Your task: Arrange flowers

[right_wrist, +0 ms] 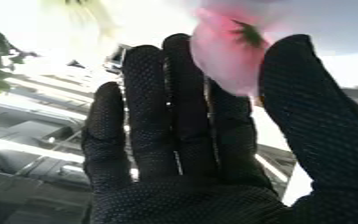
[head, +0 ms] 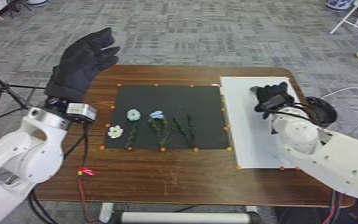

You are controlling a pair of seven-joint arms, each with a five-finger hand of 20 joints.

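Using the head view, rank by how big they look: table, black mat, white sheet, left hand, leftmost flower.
1. Table
2. Black mat and white sheet: too close to rank, with the right arm covering some sheet
3. Left hand
4. Leftmost flower

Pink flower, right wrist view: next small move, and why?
On the right robot hand, I'd probably ease the thumb toward the fingers: those are straight, and the pink flower shows at the gap between them and the thumb, not clearly pinched.
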